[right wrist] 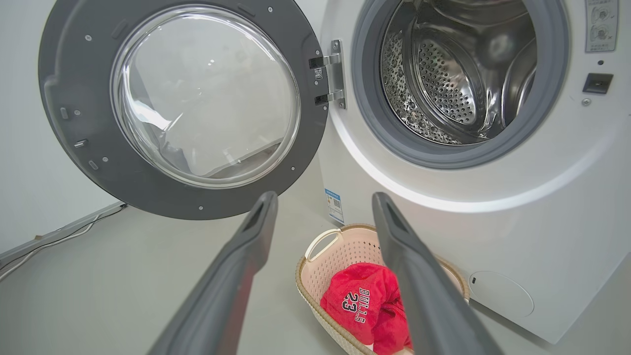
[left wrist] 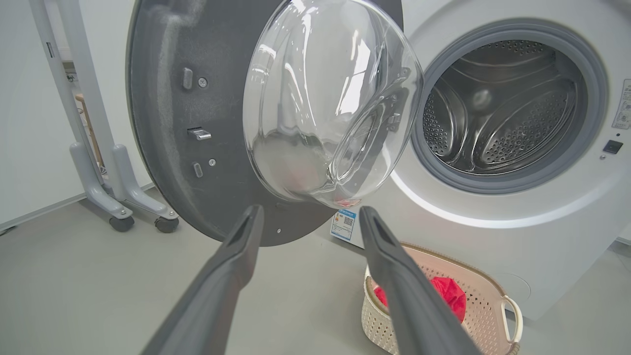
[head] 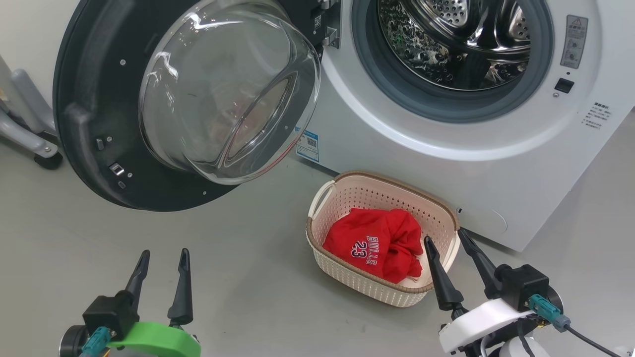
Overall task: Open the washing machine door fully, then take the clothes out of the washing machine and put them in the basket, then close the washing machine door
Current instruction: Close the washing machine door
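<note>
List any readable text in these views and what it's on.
"BULLS 23": white print on the red clothes in the basket.
Blue label low on the washing machine: too small to read.
Grey warning sticker high on its front: too small to read.

The grey floor (head: 248, 297) is smooth and matte. The basket (head: 367, 285) stands on it just ahead of the right end effector (head: 444, 235), close in front of the washing machine (head: 446, 173), which also stands on the floor. Ahead and left of the left end effector (head: 164, 251), a grey stand's wheeled feet (head: 30, 139) rest on it.
</note>
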Controlling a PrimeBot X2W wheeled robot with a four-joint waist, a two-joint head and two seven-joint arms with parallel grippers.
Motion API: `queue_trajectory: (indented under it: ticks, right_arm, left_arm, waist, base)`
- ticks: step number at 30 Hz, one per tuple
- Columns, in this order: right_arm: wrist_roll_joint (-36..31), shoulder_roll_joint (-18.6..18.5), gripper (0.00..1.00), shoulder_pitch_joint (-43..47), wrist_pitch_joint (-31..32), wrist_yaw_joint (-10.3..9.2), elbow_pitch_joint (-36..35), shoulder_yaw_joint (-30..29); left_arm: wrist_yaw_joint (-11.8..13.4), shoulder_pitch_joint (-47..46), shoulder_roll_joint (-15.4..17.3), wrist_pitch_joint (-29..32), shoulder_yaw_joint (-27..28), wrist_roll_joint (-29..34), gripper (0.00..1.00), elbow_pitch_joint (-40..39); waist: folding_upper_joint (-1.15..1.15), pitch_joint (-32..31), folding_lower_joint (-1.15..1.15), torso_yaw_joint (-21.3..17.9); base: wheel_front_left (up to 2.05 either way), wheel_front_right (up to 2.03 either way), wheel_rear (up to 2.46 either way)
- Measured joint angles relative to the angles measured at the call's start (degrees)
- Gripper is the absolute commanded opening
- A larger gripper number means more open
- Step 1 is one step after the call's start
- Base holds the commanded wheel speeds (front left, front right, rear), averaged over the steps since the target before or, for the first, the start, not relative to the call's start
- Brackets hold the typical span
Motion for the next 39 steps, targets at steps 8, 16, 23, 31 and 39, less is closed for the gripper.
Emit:
queue_trajectory:
  ticks: [8, 16, 23, 31, 39]
  right_arm:
    - [0.91, 0.00, 1.00, -0.01, 0.00, 0.00, 0.26, -0.16]
    - [1.07, 0.01, 1.00, -0.01, 0.00, 0.00, 0.27, -0.36]
    - [1.23, 0.01, 1.00, -0.01, 0.00, 0.00, 0.29, -0.43]
    - [1.24, 0.02, 1.00, -0.01, 0.00, 0.00, 0.27, -0.56]
    - [1.24, 0.02, 1.00, 0.01, 0.00, 0.00, 0.26, -0.58]
  left_arm:
    - [-0.01, 0.20, 0.00, 0.00, -0.07, 0.00, 1.00, 0.00]
    - [-0.01, 0.55, 0.00, 0.00, -0.15, 0.01, 1.00, 0.00]
    - [-0.01, 0.56, 0.00, 0.00, -0.16, 0.01, 1.00, 0.00]
    - [-0.01, 0.57, 0.00, 0.00, -0.15, 0.02, 1.00, 0.02]
    - [-0.01, 0.60, 0.07, 0.00, -0.63, 0.68, 0.00, 0.16]
  waist:
    - [0.00, -0.53, 0.00, -0.24]
    - [0.00, -0.76, 0.00, -0.37]
    - [0.00, -0.85, 0.00, -0.43]
    - [0.00, -0.87, 0.00, -0.46]
    - [0.00, -0.54, 0.00, -0.44]
  base:
    - [0.00, 0.00, 0.00]
    - [0.00, 0.00, 0.00]
    - [0.00, 0.00, 0.00]
    - [0.00, 0.00, 0.00]
    - [0.00, 0.00, 0.00]
